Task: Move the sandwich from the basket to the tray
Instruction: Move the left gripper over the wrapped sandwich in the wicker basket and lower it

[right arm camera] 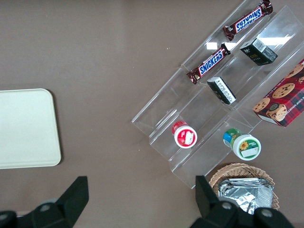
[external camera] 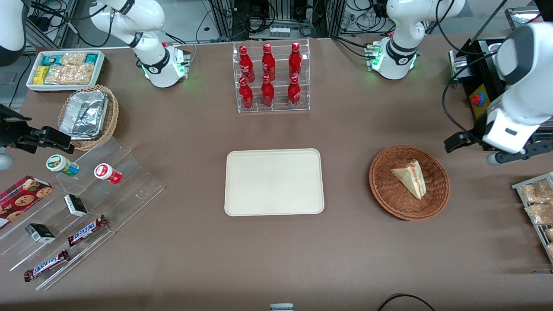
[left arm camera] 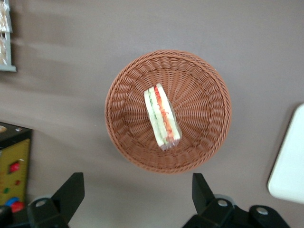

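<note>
The sandwich [external camera: 410, 177] is a pale bread wedge lying in the round reddish-brown basket [external camera: 389, 203]. The left wrist view shows the sandwich [left arm camera: 161, 116] with its red and green filling edge turned up, in the middle of the basket [left arm camera: 204, 85]. The cream tray [external camera: 274, 181] lies flat beside the basket, toward the parked arm's end, and its corner [left arm camera: 289, 161] shows in the wrist view. My left gripper [external camera: 475, 149] hangs above the table just off the basket's rim, toward the working arm's end. The gripper [left arm camera: 137, 190] is open, with nothing between its fingers.
A clear rack of red bottles [external camera: 272, 77] stands farther from the front camera than the tray. A black box with a red button [external camera: 477, 99] and a wire rack of snack packs [external camera: 538, 203] flank the working arm. A stepped acrylic display [external camera: 86, 207] and a tan foil-tray basket [external camera: 88, 114] sit at the parked arm's end.
</note>
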`<state>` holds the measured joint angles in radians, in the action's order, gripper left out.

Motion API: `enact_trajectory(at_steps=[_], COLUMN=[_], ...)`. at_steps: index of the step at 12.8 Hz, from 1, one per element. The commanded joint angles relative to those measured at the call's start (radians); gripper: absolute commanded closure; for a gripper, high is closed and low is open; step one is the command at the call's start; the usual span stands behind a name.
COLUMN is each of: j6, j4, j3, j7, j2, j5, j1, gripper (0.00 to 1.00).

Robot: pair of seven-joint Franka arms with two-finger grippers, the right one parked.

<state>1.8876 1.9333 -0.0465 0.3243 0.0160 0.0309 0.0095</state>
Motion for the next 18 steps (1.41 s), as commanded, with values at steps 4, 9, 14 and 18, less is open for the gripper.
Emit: enact_trajectory(at_steps=[4,9,14,18], j6=[0.339,0.386,0.467,0.573], j4=[0.272,0.285,0.292,0.309], j3=[-0.004,-0.015,-0.032,-0.059], j7=[0.212,0.285,0.337,0.395], j2=[0.024,-0.042,-0.123,-0.186], j5=[0.003,-0.009,-0.014,-0.014], j1=[-0.009,-0.02,-0.02,-0.022], gripper=[0.0,0.0,0.0,0.0])
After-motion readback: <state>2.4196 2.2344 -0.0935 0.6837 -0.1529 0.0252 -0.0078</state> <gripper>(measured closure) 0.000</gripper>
